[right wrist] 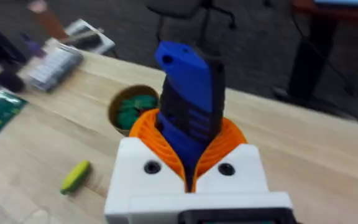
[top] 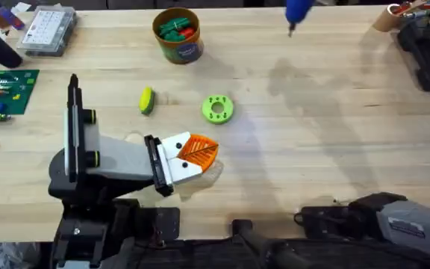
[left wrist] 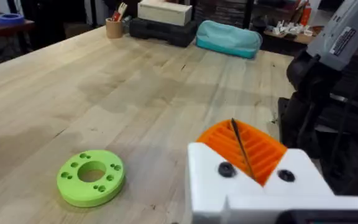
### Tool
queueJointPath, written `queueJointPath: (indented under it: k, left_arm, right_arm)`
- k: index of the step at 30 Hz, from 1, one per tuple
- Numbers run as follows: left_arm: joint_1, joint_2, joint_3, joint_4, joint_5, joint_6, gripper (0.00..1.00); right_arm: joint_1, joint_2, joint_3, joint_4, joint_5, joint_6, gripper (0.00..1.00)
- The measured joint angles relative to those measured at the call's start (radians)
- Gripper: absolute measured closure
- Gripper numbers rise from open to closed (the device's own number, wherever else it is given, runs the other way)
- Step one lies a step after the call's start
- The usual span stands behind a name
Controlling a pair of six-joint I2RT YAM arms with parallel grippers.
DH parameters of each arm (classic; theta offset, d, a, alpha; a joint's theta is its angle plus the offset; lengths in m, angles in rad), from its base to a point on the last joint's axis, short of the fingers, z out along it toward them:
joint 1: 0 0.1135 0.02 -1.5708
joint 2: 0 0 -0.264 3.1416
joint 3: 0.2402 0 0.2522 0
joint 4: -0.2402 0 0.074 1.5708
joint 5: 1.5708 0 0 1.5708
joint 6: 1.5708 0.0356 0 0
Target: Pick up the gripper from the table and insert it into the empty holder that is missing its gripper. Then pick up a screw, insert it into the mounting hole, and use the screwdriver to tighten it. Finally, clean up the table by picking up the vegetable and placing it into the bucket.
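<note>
My right gripper (right wrist: 188, 167) is shut on the blue screwdriver (right wrist: 188, 106), held high above the table (top: 312, 134). In the overhead view the screwdriver (top: 298, 10) shows at the far edge, bit tip down. The yellow-green vegetable (top: 146, 100) lies on the table left of a green ring disc (top: 216, 108). The orange-brown bucket (top: 178, 36) stands at the back with green and red pieces inside. My left gripper (top: 198, 152) hovers low near the front, pads together, just short of the disc (left wrist: 91, 177). The orange gripper sits in the white holder on my left arm, with screws in view.
A clear compartment box (top: 47, 30) and a green circuit board (top: 2, 91) sit at the left. A dark case (top: 428, 52) and a cup (top: 390, 16) stand at the back right, a teal pouch (left wrist: 229, 38) beside them. The right arm (left wrist: 337, 37) rises at the front right.
</note>
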Motion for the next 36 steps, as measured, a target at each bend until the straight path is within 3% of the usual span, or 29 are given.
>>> queueJointPath:
  k: [5, 11, 17, 23, 31, 36]
  left_arm:
    - [0.000, 0.000, 0.001, -0.005, 0.003, 0.000, 0.996]
    - [0.000, 0.000, 0.001, -0.005, 0.004, 0.000, 0.996]
    - [0.000, 0.000, 0.001, -0.005, 0.004, 0.000, 0.996]
    - [0.000, 0.000, 0.001, -0.005, 0.004, 0.000, 0.996]
    - [0.000, 0.000, 0.001, -0.005, 0.004, 0.000, 0.996]
    - [0.000, 0.000, 0.001, -0.005, 0.004, 0.000, 0.996]
  right_arm:
    - [0.045, -0.011, 0.001, 0.199, -0.149, 0.040, 0.981]
    - [0.103, -0.012, -0.018, 0.374, -0.227, 0.107, 0.981]
    - [0.175, -0.020, -0.189, 0.698, -0.271, 0.182, 0.982]
    - [0.183, -0.017, -0.360, 1.009, -0.405, 0.262, 0.983]
    - [0.186, -0.017, -0.437, 1.141, -0.602, 0.341, 0.984]
    - [0.226, -0.017, -0.461, 1.204, -0.667, 0.356, 0.984]
